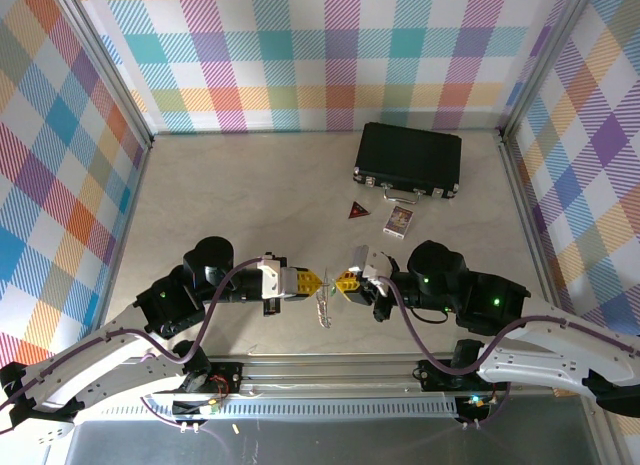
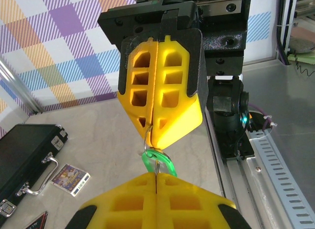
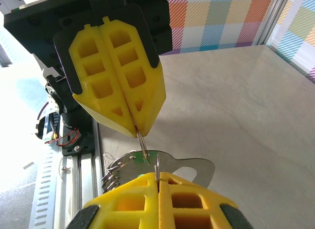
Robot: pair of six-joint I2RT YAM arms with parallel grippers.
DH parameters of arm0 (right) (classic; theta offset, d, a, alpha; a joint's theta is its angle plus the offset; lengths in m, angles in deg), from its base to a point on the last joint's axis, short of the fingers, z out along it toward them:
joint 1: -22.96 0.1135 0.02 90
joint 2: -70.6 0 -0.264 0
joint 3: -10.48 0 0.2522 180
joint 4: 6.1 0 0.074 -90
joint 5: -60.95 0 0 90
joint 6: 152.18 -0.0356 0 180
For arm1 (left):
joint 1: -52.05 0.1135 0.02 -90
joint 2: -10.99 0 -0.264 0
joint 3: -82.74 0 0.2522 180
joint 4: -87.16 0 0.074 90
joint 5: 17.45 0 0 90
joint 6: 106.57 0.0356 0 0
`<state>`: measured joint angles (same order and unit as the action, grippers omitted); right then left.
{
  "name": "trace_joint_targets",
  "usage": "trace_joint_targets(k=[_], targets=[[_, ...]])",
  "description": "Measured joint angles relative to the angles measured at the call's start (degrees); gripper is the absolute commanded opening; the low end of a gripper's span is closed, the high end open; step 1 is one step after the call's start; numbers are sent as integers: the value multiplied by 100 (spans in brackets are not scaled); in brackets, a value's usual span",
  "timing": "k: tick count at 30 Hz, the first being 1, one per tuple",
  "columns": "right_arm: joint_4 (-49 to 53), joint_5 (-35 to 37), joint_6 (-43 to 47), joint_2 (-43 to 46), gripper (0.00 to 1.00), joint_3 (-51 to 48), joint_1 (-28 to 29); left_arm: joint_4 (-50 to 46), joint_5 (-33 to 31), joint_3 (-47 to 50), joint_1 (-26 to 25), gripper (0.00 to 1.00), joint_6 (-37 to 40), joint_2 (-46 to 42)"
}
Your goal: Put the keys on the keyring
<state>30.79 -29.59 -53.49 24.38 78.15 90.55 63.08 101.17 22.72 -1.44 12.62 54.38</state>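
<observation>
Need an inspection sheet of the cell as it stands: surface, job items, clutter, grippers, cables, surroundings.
Surface: pale table, no spills seen.
Job's things: green key is up between the two sets of fingertips. The keyring has its chain loops hanging beside it. Black-headed key not made out.
Clutter: black case, closed, far right. Dark red triangle and small card lie just in front of it.
Grippers: left gripper and right gripper are both shut, tip to tip. Thin metal enters each seam; which piece each holds, cannot tell.
Cables: purple cables run along both arms, no snag seen.
Surroundings: plaid walls, metal frame posts, rail at the near edge.
</observation>
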Motion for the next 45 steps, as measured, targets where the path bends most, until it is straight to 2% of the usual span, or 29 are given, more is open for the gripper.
trace_joint_targets(k=[45], targets=[[-42,-142,127,-11,0,-101,0,-2,-24,0,-9,0,0,-2]])
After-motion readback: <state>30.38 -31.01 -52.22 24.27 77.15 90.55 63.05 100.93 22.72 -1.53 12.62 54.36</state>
